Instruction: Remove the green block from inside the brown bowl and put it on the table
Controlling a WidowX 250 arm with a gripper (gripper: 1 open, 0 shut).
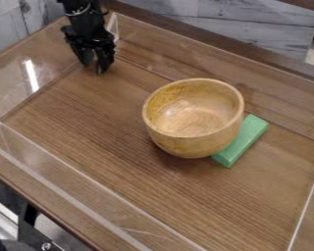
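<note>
The block point(242, 141) lies flat on the table point(94, 127), touching the outer right side of the bowl point(194, 118). The bowl holds nothing. Far behind, at the back left corner, the gripper point(93, 61) points down near the tabletop, fingers partly apart, grasping nothing.
</note>
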